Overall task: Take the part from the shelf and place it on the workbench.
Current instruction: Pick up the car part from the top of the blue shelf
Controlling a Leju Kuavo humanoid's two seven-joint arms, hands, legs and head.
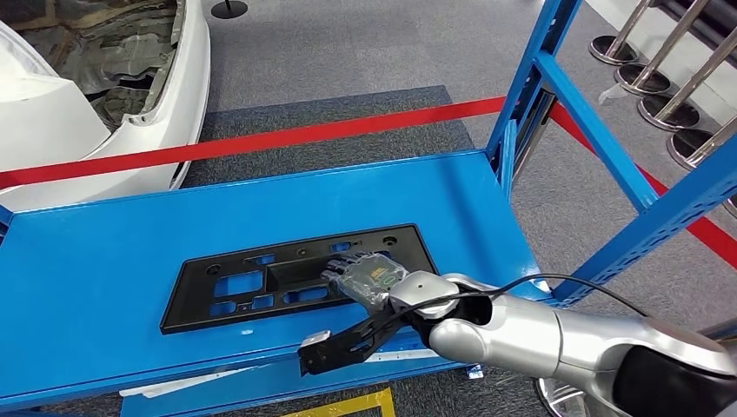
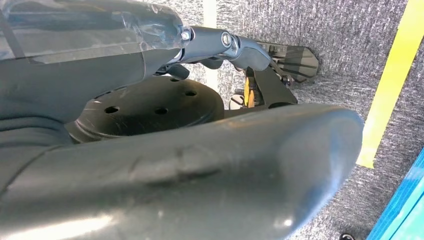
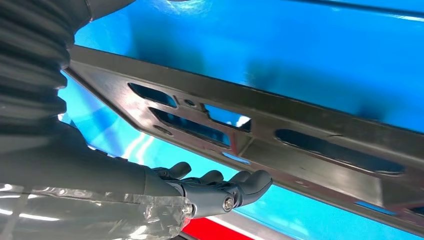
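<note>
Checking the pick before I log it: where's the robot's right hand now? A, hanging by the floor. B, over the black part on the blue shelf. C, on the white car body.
B: the right hand is over the black part lying flat on the blue shelf.

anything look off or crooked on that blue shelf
The black part lies flat but slightly askew to the blue shelf edges. The right hand rests over it. Nothing looks spilled or damaged.

part (image 1: 295,276): black | shelf (image 1: 104,261): bright blue | barrier tape (image 1: 261,141): red | floor tape (image 2: 390,85): yellow | carpet (image 1: 348,52): grey speckled | car body (image 1: 52,104), upper left of frame: white
</note>
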